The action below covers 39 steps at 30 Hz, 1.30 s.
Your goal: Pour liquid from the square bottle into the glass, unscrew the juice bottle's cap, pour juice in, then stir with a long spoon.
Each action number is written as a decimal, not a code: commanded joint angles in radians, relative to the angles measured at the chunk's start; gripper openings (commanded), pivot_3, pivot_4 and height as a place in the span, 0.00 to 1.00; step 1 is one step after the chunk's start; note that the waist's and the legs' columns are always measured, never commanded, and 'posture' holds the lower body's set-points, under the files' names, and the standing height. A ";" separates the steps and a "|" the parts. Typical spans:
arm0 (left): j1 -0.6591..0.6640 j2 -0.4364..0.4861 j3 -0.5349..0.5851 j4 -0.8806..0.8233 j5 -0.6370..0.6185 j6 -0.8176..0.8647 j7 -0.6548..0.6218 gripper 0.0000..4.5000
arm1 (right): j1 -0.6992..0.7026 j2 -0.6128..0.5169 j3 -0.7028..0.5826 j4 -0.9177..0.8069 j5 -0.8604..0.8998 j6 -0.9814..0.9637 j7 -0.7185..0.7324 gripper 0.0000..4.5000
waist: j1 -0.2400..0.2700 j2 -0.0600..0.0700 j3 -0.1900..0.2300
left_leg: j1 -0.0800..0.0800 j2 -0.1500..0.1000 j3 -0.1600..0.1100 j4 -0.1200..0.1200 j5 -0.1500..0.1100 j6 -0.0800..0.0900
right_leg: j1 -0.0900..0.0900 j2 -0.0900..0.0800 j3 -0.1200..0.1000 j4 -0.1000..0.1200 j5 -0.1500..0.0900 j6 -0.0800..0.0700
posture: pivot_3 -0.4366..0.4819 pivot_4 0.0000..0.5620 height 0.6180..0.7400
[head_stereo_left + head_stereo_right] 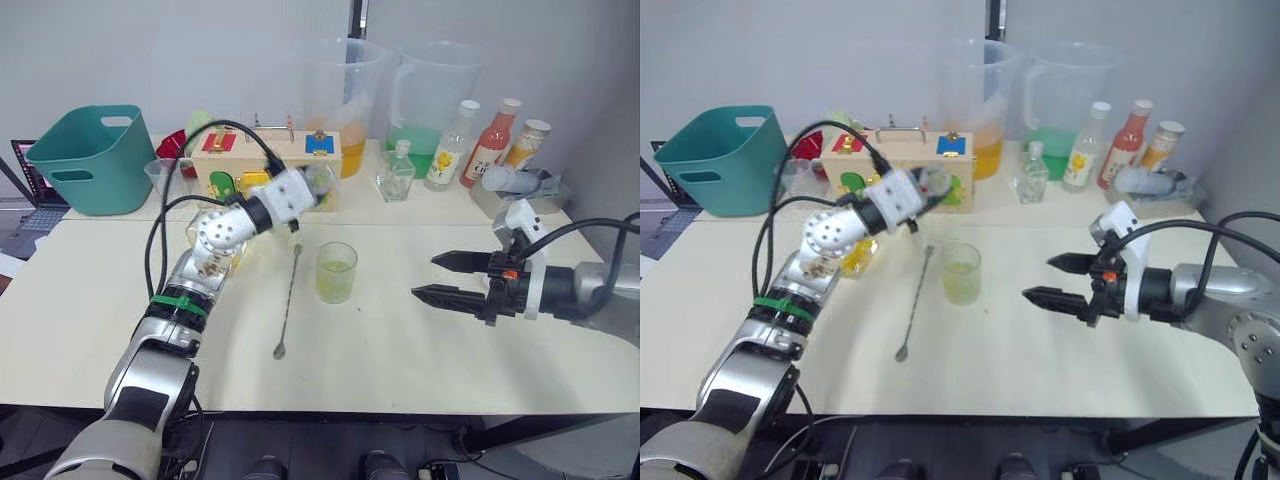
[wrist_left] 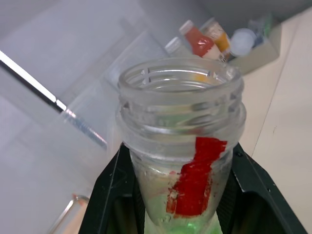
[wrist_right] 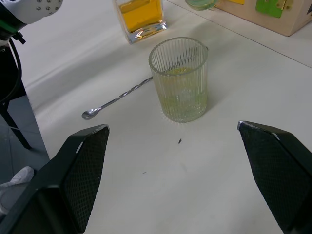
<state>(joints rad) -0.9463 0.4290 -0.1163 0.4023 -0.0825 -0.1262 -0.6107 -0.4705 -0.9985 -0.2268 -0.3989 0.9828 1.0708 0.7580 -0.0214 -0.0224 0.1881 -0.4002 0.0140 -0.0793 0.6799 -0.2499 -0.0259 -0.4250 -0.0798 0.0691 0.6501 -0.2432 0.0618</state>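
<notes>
Robot test lab: white counter [image 1: 420, 350] against plain wall, big measuring jugs [image 1: 432, 100], teal bin [image 1: 85, 160], wooden latch-board toy [image 1: 265, 160], laptop [image 1: 25, 185].

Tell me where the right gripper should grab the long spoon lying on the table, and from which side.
Grip the long spoon on its thin twisted shaft around mid-length, coming straight down from above with the fingers across the shaft. It lies flat on the table, so a side approach gets no purchase. The glass stands close beside it; the open right gripper should probably stay toward the bowl end.

No lettering is reading clearly anywhere; the labels on the far bottles [image 1: 492, 146] are showing only unreadable print.
</notes>
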 commanded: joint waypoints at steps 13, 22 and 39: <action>0.399 0.243 0.353 -0.704 -0.502 0.780 -0.083 0.29 | -0.167 0.037 0.152 0.119 -0.083 -0.116 0.274 1.00 | -0.023 0.000 0.000 | 0.002 0.001 0.000 0.000 0.000 0.000 | 0.000 0.001 0.000 0.001 0.000 0.000 | 0.48 0.27 0.92; 0.590 0.371 0.589 -0.741 -0.561 0.841 -0.071 0.29 | -0.265 0.098 0.256 0.212 -0.174 -0.158 0.385 1.00 | -0.019 0.000 0.000 | 0.002 0.002 0.000 0.000 0.000 0.000 | 0.000 0.001 0.000 -0.001 0.000 0.000 | 0.48 0.27 0.92; 0.233 0.383 0.536 -0.078 -0.340 0.531 0.031 0.29 | -0.301 0.139 0.227 0.226 -0.219 -0.137 0.355 1.00 | 0.001 -0.002 0.000 | 0.002 0.001 0.000 -0.001 0.000 -0.001 | 0.000 0.000 0.000 -0.001 0.001 -0.001 | 0.48 0.27 0.92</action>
<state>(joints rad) -0.6755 0.7984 0.4226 0.2889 -0.4524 0.4637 -0.5803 -0.7620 -0.8489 0.0469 -0.1482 0.7567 0.9352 1.1171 -0.0207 -0.0247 0.1879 -0.3987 0.0149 -0.0791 0.6786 -0.2498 -0.0264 -0.4256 -0.0795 0.0686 0.6498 -0.2425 0.0604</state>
